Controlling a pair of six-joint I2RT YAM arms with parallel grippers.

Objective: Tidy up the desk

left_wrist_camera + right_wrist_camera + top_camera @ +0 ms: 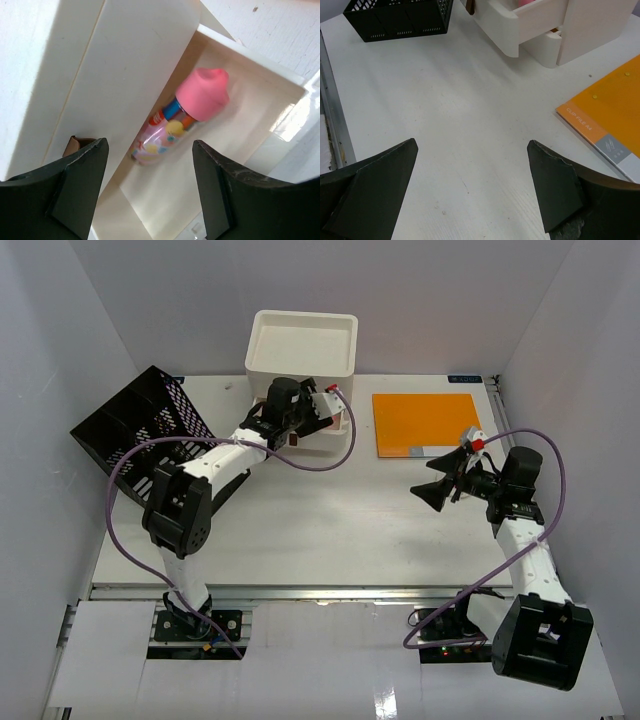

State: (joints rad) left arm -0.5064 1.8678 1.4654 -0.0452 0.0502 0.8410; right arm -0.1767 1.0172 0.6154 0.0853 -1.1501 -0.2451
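Observation:
The white desk point(330, 520) holds a white drawer box point(300, 345) at the back. My left gripper point(335, 418) hangs over the box's pulled-out drawer point(343, 443). In the left wrist view the gripper point(150, 145) is open and empty, just above a small bottle with a pink cap point(200, 95) that lies on its side in the drawer point(260, 120). My right gripper point(432, 480) is open and empty above bare desk, left of its arm. In the right wrist view the gripper point(472, 144) has its jaws wide apart over the desk point(445, 90).
A black mesh file rack point(140, 425) lies tilted at the back left, also in the right wrist view point(400, 15). An orange file folder point(427, 423) lies flat at the back right point(605, 115). White walls enclose the desk; a metal rail point(300, 592) runs along the front.

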